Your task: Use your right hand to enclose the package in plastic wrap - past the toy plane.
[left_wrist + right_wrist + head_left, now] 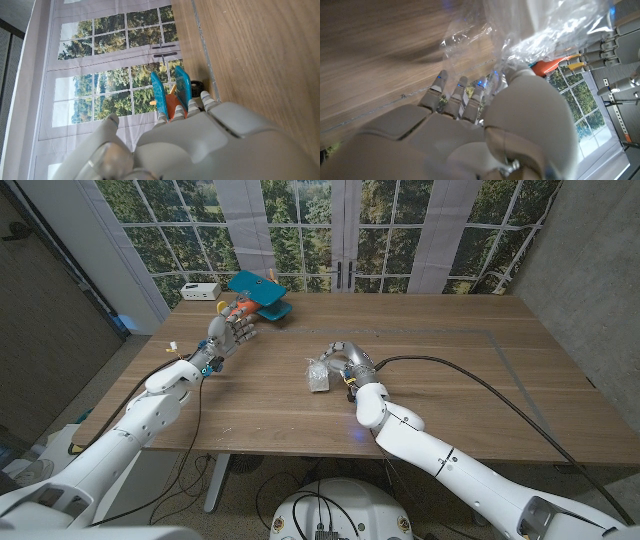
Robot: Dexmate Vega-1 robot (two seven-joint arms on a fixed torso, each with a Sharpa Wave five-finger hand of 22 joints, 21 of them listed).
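**Right hand working at the wrapped bundle, mid-table**

The fingers [451, 95] of the right hand [352, 367] are curling in towards a crinkled sheet of plastic wrap [540, 30], and from the wrist view the film is bunching right against the fingertips and thumb. They are gripping the package through it. In the head view the hand is holding the package [317, 376], a small pale bundle already glinting with film, just above the tabletop [470, 395] near its middle.

Further out, the left hand [227, 337] is reaching towards the far left part of the tabletop, fingers spread and holding nothing that I can see, its tips close to the toy plane [259, 295], blue-winged with an orange body. A small white box [201, 290] is sitting beyond it by the window.

To my eye the wrapping step is finished rather than under way: film is gathered around the bundle but looks loose. The next move seems to call for setting the package down on the table and opening the right hand without dragging the light bundle across the wood.
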